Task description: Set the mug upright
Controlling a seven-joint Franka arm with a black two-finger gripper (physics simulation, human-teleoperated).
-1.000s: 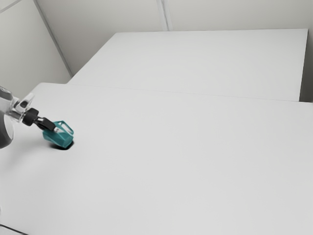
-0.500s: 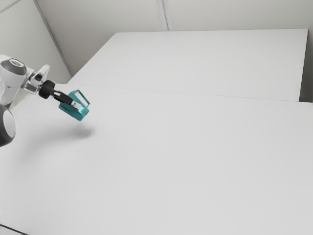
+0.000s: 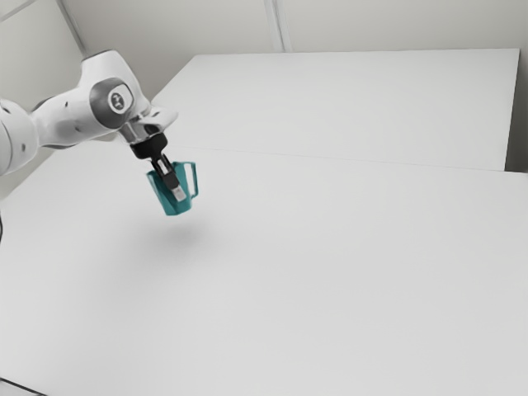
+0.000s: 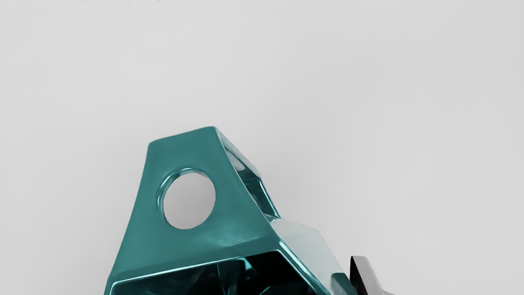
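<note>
Mug (image 3: pixel 165 196) up in the air above the table (image 3: pixel 330 264), gripped between the closed fingers of the gripper (image 3: pixel 175 189), toward the exterior view's left. Tilted rather than fully upright: open end up and leaning toward the exterior view's left, base down and toward the exterior view's right, apart from the tabletop. Handle (image 3: pixel 195 180) on the side facing the exterior view's right; soft shadow (image 3: pixel 186 233) on the table below. In the wrist view, a round hole through the handle's top, the dark hollow of the mug, and one fingertip (image 4: pixel 365 275) alongside the outer wall.
</note>
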